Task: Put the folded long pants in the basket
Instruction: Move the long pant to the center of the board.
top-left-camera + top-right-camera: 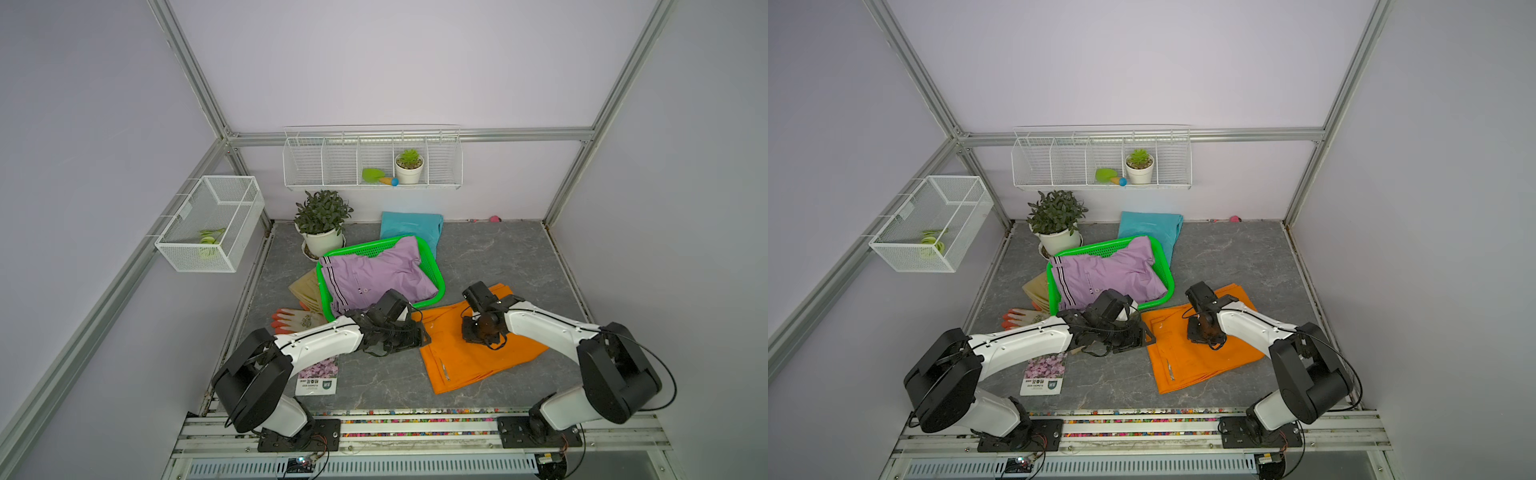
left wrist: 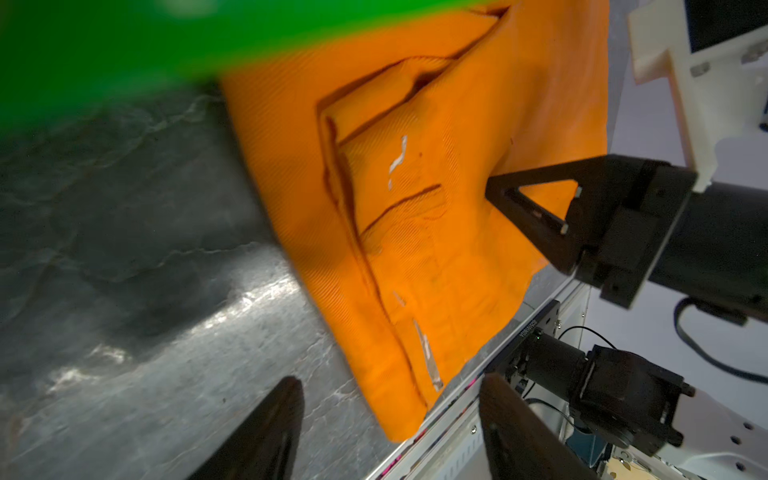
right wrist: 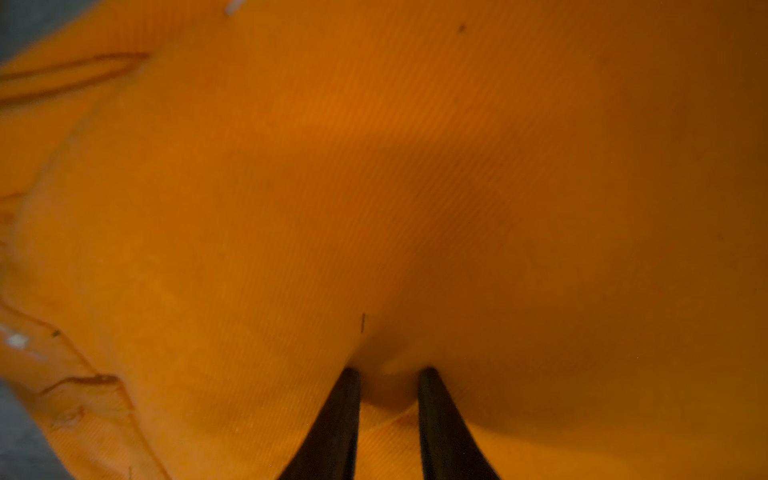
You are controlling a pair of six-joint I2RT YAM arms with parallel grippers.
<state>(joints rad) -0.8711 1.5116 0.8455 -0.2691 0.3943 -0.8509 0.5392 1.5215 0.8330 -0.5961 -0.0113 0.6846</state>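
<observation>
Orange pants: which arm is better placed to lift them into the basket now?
Right. The right pincer pinches a fold of the orange pants, which lie beside the basket. The left pincer stands open at their edge, holding nothing.

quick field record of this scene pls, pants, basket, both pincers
in basket: lilac pants, filling most of the green basket
outside basket: orange pants in front, turquoise pants behind, khaki pants beside it
right pincer: pinching a fold of the orange pants
left pincer: open, empty, near the orange pants' edge
other items: work glove, seed packet
</observation>
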